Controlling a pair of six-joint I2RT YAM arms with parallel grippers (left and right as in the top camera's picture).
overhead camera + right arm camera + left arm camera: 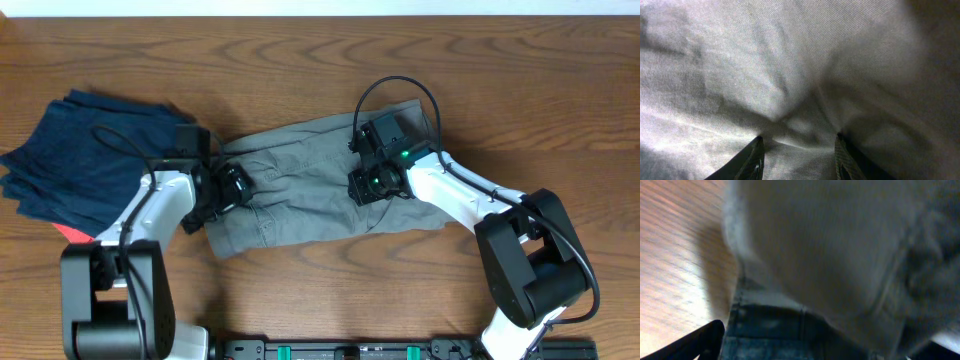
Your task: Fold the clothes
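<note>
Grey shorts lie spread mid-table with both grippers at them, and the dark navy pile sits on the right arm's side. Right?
No: the overhead view shows the dark navy pile on the left arm side of the grey shorts. The rest holds.

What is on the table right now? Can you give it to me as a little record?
Garment being folded: grey shorts, rumpled, lying in the middle
Left fingers: at the shorts' left edge; grip unclear
Right fingers: apart, down on the cloth
Nearby: navy garments, red cloth
Surface: wooden table
</note>
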